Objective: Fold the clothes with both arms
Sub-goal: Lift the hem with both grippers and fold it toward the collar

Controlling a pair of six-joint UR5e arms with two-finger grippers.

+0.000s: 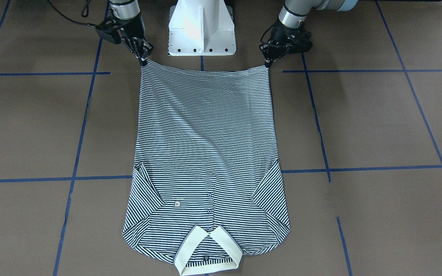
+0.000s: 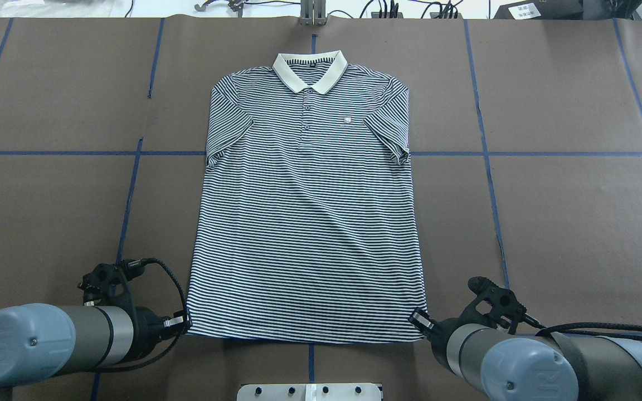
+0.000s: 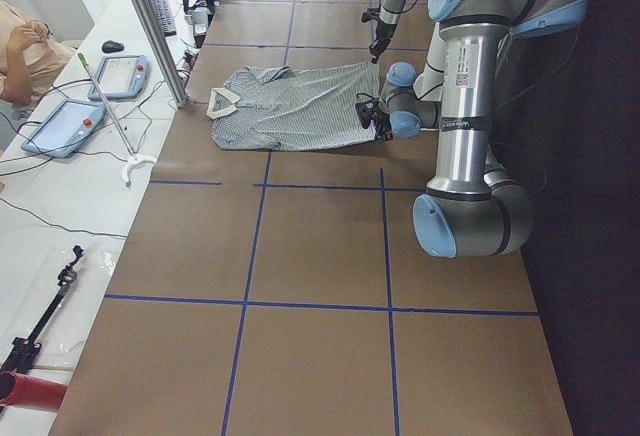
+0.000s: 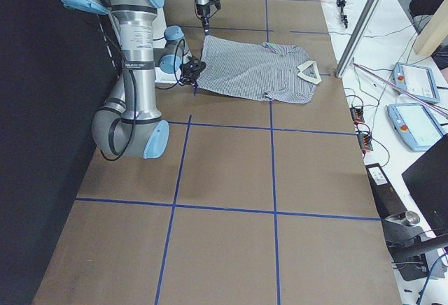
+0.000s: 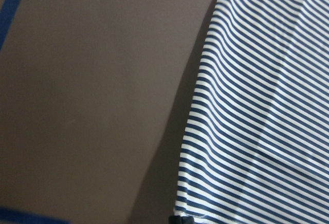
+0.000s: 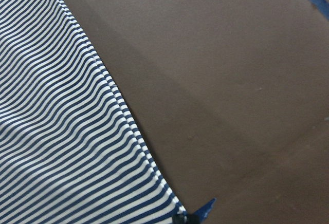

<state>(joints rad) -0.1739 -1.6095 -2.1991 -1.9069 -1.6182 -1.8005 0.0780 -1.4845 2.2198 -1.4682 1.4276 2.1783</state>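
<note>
The navy-and-white striped polo shirt (image 1: 205, 145) lies face up on the brown table, sleeves tucked in over the chest. Its cream collar (image 2: 310, 72) points away from me. The hem edge near my base is stretched straight between both grippers. My left gripper (image 1: 268, 63) is shut on the hem corner on my left, also seen in the overhead view (image 2: 185, 326). My right gripper (image 1: 143, 61) is shut on the other hem corner (image 2: 418, 322). Each wrist view shows a shirt side edge (image 5: 195, 131) (image 6: 128, 126) running to the fingertips at the bottom of the frame.
The white pedestal base (image 1: 202, 27) stands between the arms, just behind the hem. Blue tape lines (image 2: 488, 153) cross the brown table. A white bench with tablets (image 3: 60, 126) and a metal post (image 3: 150, 26) lies past the collar end, with a person (image 3: 20, 46) there.
</note>
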